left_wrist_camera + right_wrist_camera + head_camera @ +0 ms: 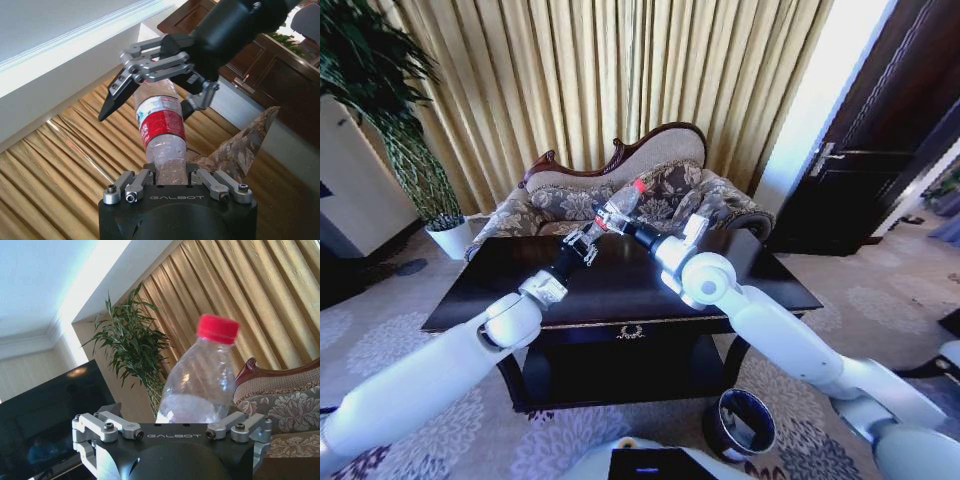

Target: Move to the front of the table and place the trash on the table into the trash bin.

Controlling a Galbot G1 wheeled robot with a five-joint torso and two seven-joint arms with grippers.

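Above the glossy black table, both arms meet at a clear plastic bottle with a red cap and red label. My left gripper is shut on the bottle's base, and the bottle rises straight out of it. My right gripper reaches in from the right. It is open, with its fingers either side of the bottle's upper half. The red-capped neck shows past it. The trash bin, dark with a shiny rim, stands on the carpet by the table's front right corner.
A patterned sofa stands right behind the table, before gold curtains. A tall plant in a white pot is at the far left, and a dark wooden door at the right. Patterned carpet lies around the table.
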